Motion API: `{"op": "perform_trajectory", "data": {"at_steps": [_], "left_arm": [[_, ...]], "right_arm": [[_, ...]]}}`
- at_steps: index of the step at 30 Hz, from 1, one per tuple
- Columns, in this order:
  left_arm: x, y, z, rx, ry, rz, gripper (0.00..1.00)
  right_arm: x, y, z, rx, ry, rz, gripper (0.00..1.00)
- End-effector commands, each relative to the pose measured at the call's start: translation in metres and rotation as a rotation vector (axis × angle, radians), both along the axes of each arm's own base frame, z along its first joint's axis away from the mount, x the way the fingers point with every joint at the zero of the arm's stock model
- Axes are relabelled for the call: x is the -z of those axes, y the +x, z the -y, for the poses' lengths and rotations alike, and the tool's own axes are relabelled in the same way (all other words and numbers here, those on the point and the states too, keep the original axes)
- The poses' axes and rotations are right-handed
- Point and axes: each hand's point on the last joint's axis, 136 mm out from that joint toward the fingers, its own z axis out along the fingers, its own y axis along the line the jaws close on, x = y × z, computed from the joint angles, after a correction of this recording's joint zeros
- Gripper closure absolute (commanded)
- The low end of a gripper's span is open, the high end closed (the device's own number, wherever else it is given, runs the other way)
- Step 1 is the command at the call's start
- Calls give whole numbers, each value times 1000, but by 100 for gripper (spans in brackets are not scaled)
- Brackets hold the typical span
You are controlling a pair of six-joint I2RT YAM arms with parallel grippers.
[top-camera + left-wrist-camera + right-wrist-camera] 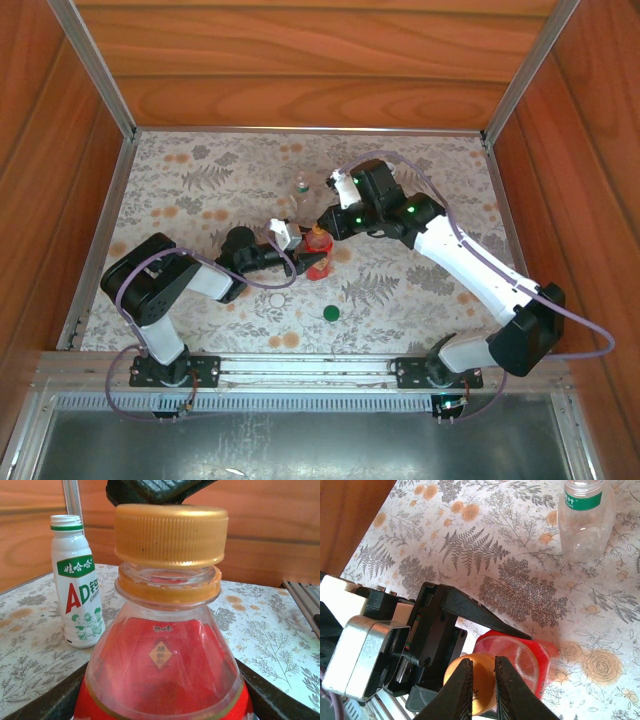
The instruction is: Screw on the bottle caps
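Nearest the arm bases, a loose green cap [331,312] is seen lying flat on the fern-and-flower tablecloth [190,180], apart from the bottles.

Just beyond it, at mid-table, the red bottle [165,680] is held upright, its long axis vertical and its neck pointing up. Its upper body is clamped from both sides by the left gripper [316,262]. A ribbed gold cap [171,534] is seated on the neck, with a strip of clear neck left showing above the collar ring. A small gold diamond with characters too small to read is printed on the red label.

The right gripper [484,662] is poised directly over the gold cap, its jaws only narrowly parted and nothing gripped between them; whether the cap is touched cannot be told.

Farther back, the white bottle [77,580] is stood upright and uncapped, its bare thread showing above a green ring. "AD" and Chinese characters on a green band can be read.

The clear bottle [582,525] is marked with a green band bearing a white "+".
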Motion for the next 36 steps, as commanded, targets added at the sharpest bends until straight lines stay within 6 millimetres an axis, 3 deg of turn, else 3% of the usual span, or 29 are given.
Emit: {"op": "perform_trajectory", "data": {"at_steps": [1,9,13,19,26,36], "left_arm": [[10,-5,5,39,19,-37,38],[10,-5,6,43,17,-38,38],[9,-5,6,43,16,-38,38],[9,-6,6,49,16,-38,38],[9,-8,5,48,16,-36,38],[11,-9,4,47,22,-37,38]], "right_arm": [[14,-23,5,-43,-5,-95,86],[-4,-34,7,-52,47,-91,87],[-11,-28,11,-31,33,-47,86],[-20,-11,10,-10,22,10,76],[-10,3,0,-28,2,-6,76],[16,-2,7,-25,-36,-65,82]]}}
